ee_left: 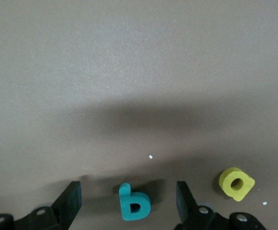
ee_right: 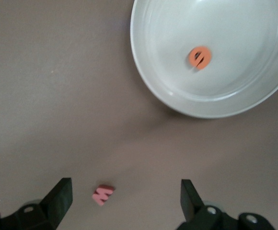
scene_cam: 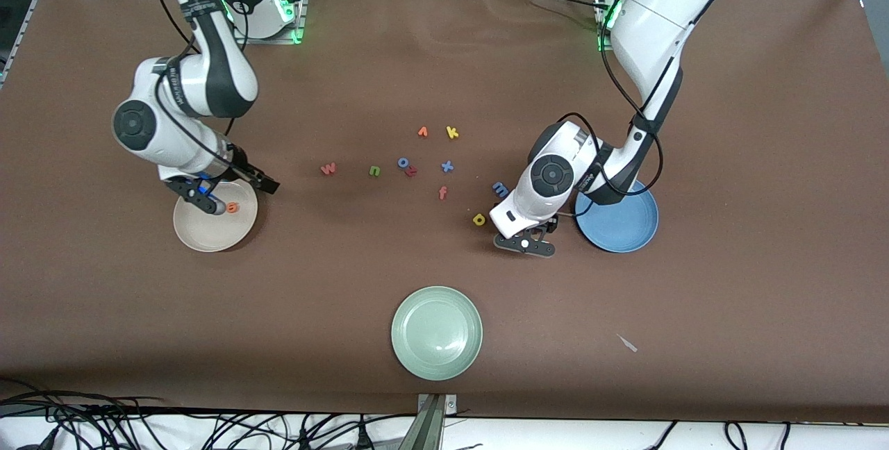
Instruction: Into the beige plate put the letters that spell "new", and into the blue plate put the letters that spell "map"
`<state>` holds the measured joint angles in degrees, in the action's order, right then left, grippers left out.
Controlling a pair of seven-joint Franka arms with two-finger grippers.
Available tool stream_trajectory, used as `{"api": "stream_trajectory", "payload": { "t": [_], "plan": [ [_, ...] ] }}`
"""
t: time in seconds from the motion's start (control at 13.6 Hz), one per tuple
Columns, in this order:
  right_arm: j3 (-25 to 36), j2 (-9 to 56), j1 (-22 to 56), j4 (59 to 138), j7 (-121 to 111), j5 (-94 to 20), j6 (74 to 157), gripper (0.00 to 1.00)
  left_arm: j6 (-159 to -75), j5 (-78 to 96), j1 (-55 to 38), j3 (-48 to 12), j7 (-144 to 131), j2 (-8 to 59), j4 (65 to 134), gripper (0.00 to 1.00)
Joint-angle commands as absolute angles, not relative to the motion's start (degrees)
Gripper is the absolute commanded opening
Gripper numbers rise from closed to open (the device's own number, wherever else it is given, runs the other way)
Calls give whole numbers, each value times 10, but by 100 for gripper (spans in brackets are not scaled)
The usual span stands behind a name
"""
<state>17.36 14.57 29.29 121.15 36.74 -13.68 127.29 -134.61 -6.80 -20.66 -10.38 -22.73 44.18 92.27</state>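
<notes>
Toward the right arm's end of the table, the right gripper (ee_right: 125,187) hangs over the beige plate (scene_cam: 201,231) with its fingers spread wide and nothing between them. The orange "e" (scene_cam: 232,207) lies in that plate, alone. The other two letters of "new" lie on the bare table toward the middle: first the pinkish-red "w" (scene_cam: 328,169), then the green "n" (scene_cam: 374,171), near each other but apart. Next comes a loose cluster: the blue "o" (scene_cam: 403,162) touching or just beside the red "z" (scene_cam: 411,171), the orange "v" (scene_cam: 422,132) and yellow "k" (scene_cam: 452,132) farther from the front camera, and a blue "x" (scene_cam: 447,166) with an orange "f" (scene_cam: 442,192) nearer to it. The pale green plate (scene_cam: 417,311) sits well apart, nearest the camera. Toward the left arm's end lie the light blue "m" (scene_cam: 500,189) and the yellow "a" (scene_cam: 479,219), both on the table. The left gripper (ee_left: 128,189) is low beside the "a", its fingers parted on either side of the teal "p" (ee_left: 133,203), with a gap showing on each side. Just beside it is the blue plate (scene_cam: 621,228), partly covered by the left arm; no letter shows in it.
</notes>
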Motion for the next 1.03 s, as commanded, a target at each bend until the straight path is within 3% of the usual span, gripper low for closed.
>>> {"api": "stream_trajectory", "payload": {
  "t": [0.0, 0.37, 0.59, 0.81, 0.95],
  "plan": [
    [176, 142, 331, 1228, 452, -141, 1297, 100, -1339, -90, -210, -101, -241, 437, 934, 78],
    [175, 184, 399, 1229, 623, -141, 1322, 100, -1340, -90, -211, -101, -242, 437, 945, 72],
    [174, 199, 423, 1229, 690, -141, 1330, 100, -1339, -90, -211, -101, -243, 436, 947, 45],
    [173, 200, 426, 1258, 697, -142, 1377, 98, -1332, -87, -214, -103, -255, 432, 947, 39],
    [173, 200, 426, 1280, 695, -142, 1415, 94, -1330, -87, -215, -105, -257, 432, 946, 13]
  ]
}}
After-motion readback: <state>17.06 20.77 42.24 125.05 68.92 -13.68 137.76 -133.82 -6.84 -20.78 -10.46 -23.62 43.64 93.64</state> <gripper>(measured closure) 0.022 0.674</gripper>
